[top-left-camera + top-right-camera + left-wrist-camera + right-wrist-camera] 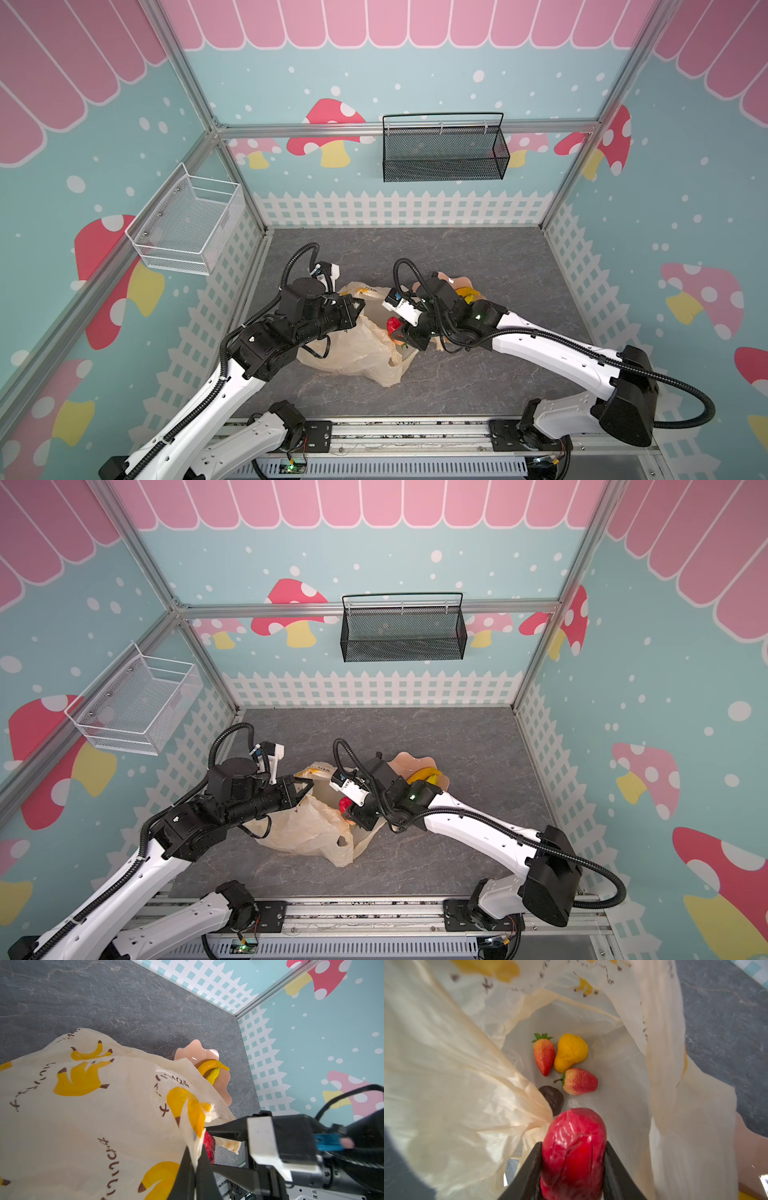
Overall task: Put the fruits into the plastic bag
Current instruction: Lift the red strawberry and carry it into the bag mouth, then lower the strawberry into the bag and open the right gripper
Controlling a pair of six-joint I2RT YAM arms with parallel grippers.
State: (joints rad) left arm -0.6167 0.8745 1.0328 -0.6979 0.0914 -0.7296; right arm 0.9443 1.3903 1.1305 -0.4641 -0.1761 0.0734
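Four pieces inside: strawberry (pixel 544 1055), yellow-orange piece (pixel 570 1051), second strawberry (pixel 580 1081) and dark round piece (pixel 552 1099), lying close together on the bag's floor; the strawberry with its green top touching the yellow-orange piece.
Bag: plastic bag (pixel 357 353) crumpled on the grey marbled tabletop (pixel 478 374), lower centre of both top views, between the two arms; translucent cream film printed with yellow banana bunches and brown script.
Left side: left gripper (pixel 360 305) just left of centre in both top views; fingers pressed together on a fold of the bag's rim, with thin film pinched between them and lifted off the tabletop.
Right side: right gripper (pixel 574 1144) at the bag's mouth, bag walls on either side; fingers clamped against both flanks of the red fruit (pixel 573 1159).
Held piece: glossy and wrinkled, hanging over the four pieces below, touching none of them; small red patch at centre of both top views.
Plate: pink plate (pixel 409 760), wavy-edged, right of centre in both top views, partly behind the right arm, just beside the bag.
On plate: bananas (pixel 426 776), yellow with green tinge, outside the bag.
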